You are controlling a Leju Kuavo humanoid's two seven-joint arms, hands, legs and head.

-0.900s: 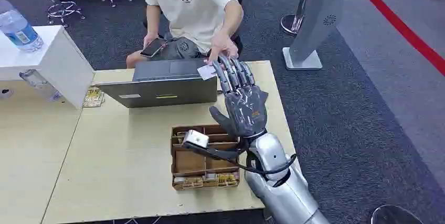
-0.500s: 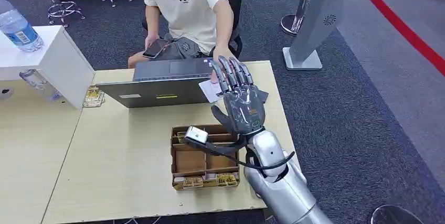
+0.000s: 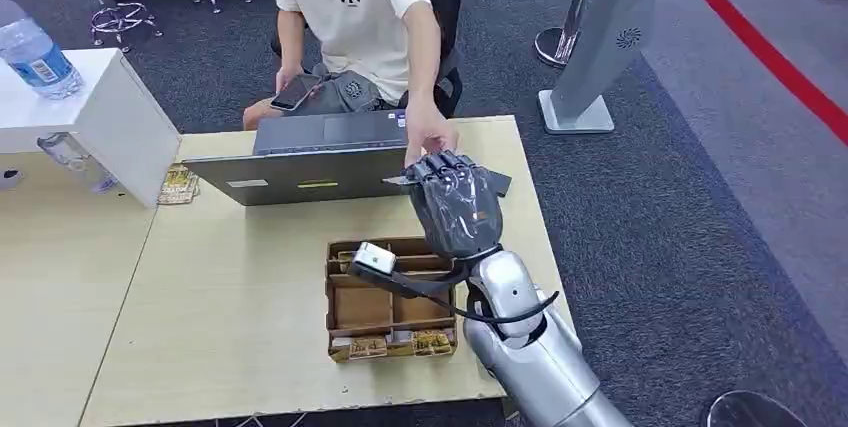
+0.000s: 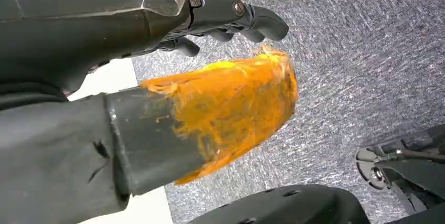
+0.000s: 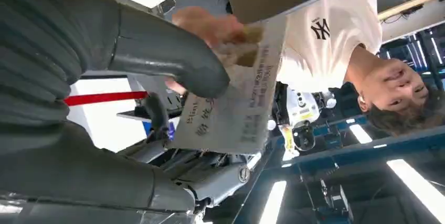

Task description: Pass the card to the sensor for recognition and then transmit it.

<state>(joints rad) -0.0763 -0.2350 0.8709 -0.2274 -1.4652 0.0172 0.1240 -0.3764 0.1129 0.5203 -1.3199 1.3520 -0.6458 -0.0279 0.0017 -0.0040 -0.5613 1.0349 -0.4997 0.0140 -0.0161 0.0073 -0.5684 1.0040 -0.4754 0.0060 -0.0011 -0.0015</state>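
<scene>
- The small white printed card [image 5: 231, 103] is seen in the right wrist view between the thick grey thumb and the darker fingers of the right hand [image 3: 455, 202], while one end is also pinched by the person's hand [image 3: 430, 135]; the card is thus shared by both at this moment, which is judged to be a handover.
- In the head view the card appears as a thin pale sliver [image 3: 396, 180] just beside the robot's fingertips, above the far right part of the light wooden table [image 3: 230, 327] and close to the back edge of the grey open laptop [image 3: 305, 162].
- The right hand's fingers are curled in around the card, thumb pressed toward it; the hold is judged firm enough to count as a grip, though how fully the card is clamped cannot be told.
- The silver right arm is stretched forward over the table, its back-of-hand cover turned up and its fingers bent downward, to receive the card from the seated person in the white T-shirt [image 3: 350, 7].
- The brown compartmented cardboard tray [image 3: 385, 332] lies to the left of the forearm, near the table's front edge.
- The left hand [image 4: 131, 77] hangs over grey carpet, holding nothing, its dark fingers loosely curled and apart from the orange-smeared thumb.
</scene>
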